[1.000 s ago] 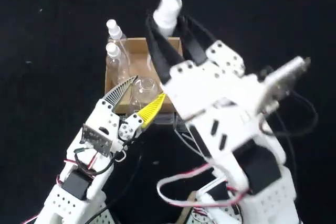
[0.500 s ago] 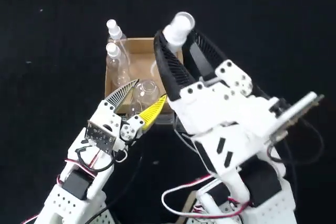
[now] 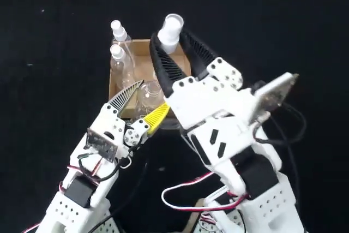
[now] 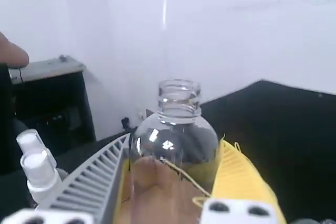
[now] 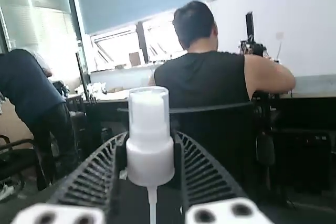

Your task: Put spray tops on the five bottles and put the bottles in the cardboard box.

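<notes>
High view: left gripper (image 3: 155, 91), grey and yellow fingers, clenched on the open bottle (image 3: 150, 95) at centre-left of the frame, over the near edge of the cardboard box (image 3: 143, 63); whether the bottle stands in the box or is held off it, cannot tell; right gripper (image 3: 169, 39), black fingers, grasps the spray top (image 3: 170, 28) at upper centre; the top lies up-frame and slightly right of the bare neck, apart from it; its long axis leans a little, head toward upper right; two capped bottles (image 3: 116, 53) stand at the box's left side; black bench (image 3: 283, 31) under everything.

Left wrist view: bottle (image 4: 176, 132) upright at centre between the fingers (image 4: 89, 182), which press its shoulders; the threaded neck is open and unobstructed; white caps (image 4: 34, 163) sit at lower left.

Right wrist view: spray top (image 5: 149, 142) upright at centre, pinched at its collar by the fingers (image 5: 205, 174); the thin dip tube (image 5: 152, 205) hangs straight down toward the lower edge.

Judgement: the right arm carries the part; the tube must line up over the neck, so the top needs to come down-frame and left, with its axis brought parallel to the bottle's before lowering.
</notes>
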You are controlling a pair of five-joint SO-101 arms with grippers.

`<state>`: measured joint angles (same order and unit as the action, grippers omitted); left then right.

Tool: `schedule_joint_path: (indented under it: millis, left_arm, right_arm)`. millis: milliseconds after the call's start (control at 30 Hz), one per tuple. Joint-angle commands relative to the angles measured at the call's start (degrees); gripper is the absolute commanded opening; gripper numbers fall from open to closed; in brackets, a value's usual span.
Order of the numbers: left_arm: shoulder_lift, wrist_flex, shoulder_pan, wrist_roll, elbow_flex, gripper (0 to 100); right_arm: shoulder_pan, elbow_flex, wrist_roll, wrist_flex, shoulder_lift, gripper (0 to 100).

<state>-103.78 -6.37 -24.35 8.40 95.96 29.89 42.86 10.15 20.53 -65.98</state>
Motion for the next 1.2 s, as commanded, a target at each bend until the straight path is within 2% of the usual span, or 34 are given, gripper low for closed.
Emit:
schedule_joint_path:
  millis: [0, 233, 367, 733, 1067, 1167]
  left_arm:
    - [-0.8, 3.2, -0.4, 0.5, 1.5, 3]
    - [-0.7, 3.1, -0.7, 0.5, 1.5, 3]
    - [-0.7, 3.1, -0.7, 0.3, 1.5, 3]
    - [-0.7, 3.1, -0.7, 0.3, 1.5, 3]
    - [-0.7, 3.1, -0.7, 0.2, 1.5, 3]
    - [-0.7, 3.1, -0.7, 0.2, 1.5, 3]
  right_arm:
    - [-0.7, 0.7, 0.1, -0.9, 0.0, 1.4]
    - [-0.6, 0.5, 0.1, -1.3, -0.1, 1.2]
    - [-0.6, -4.7, 0.1, -0.9, -1.2, 1.2]
    - [-0.5, -5.1, 0.4, 3.1, -9.8, 1.2]
    - [-0.5, -3.6, 0.5, -1.2, -10.0, 1.1]
    - [2.5, 0.0, 0.1, -2.7, -10.0, 1.5]
